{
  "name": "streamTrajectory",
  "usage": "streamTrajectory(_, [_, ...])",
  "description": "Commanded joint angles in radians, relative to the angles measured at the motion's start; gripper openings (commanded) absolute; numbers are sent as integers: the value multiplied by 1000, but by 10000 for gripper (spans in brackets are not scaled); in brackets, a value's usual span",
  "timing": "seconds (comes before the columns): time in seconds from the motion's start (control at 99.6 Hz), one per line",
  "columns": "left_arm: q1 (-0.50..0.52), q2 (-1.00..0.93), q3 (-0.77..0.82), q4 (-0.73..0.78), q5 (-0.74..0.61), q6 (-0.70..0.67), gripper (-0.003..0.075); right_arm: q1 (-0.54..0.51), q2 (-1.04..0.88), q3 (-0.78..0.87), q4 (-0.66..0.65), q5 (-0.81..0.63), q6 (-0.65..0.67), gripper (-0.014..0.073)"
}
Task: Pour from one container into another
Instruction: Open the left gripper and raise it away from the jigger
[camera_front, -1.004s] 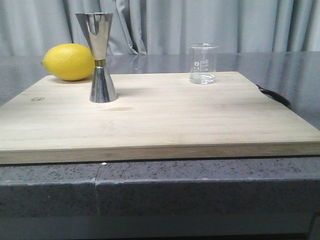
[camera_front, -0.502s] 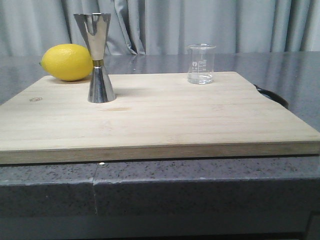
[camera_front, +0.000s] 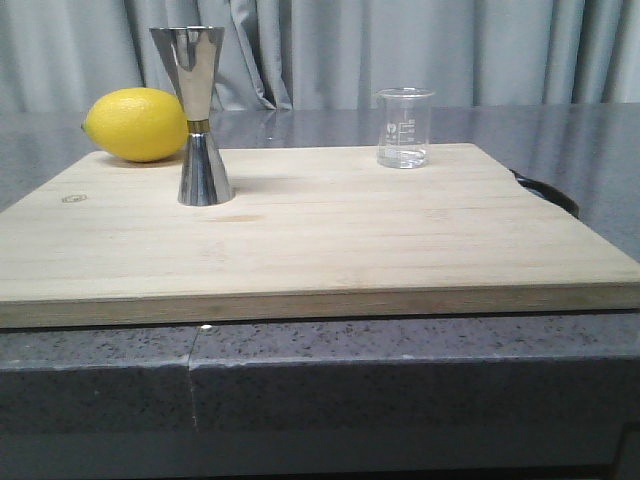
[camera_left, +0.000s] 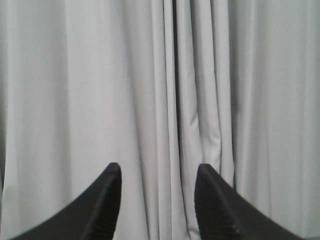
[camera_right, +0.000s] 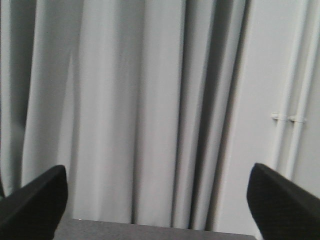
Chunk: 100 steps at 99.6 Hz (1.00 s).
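The small clear glass beaker (camera_front: 404, 128) with white marks stands upright at the far right of the wooden board (camera_front: 320, 250), a little clear liquid in its bottom. The tall steel hourglass jigger (camera_front: 200, 116) stands upright at the far left of the board. Neither arm shows in the front view. In the left wrist view my left gripper (camera_left: 157, 172) is open, facing only grey curtain. In the right wrist view my right gripper (camera_right: 157, 175) is open wide, facing curtain and a strip of dark tabletop. Neither wrist view shows the beaker or jigger.
A yellow lemon (camera_front: 136, 124) lies behind the jigger at the board's far left corner. A dark handle (camera_front: 548, 193) sticks out at the board's right edge. The board rests on a dark speckled counter (camera_front: 320, 370), with grey curtain (camera_front: 450, 50) behind.
The front view shifts by a few pixels between frames. The beaker, jigger and lemon keep their places on the board.
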Motion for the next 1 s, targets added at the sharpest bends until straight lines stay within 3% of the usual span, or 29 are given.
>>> streamTrajectory(0.0, [-9,-83,0,-66,36,-14,238,-8,-48,-27,-19,52,-12,660])
streamTrajectory(0.211, [-9,-242,106,-6,-11,-14,232,-8,-132,-23,-21,28,-12,660])
streamTrajectory(0.421, [-9,-388,259,-4,-22,-14,232,-8,-283,29,-46,217,-12,659])
streamTrajectory(0.723, [-9,-555,488,-2,-118,-14,232,-8,-573,308,-58,187,-12,659])
streamTrajectory(0.993, [-14,-577,667,-2,-73,-14,231,-8,-701,549,-56,181,-12,659])
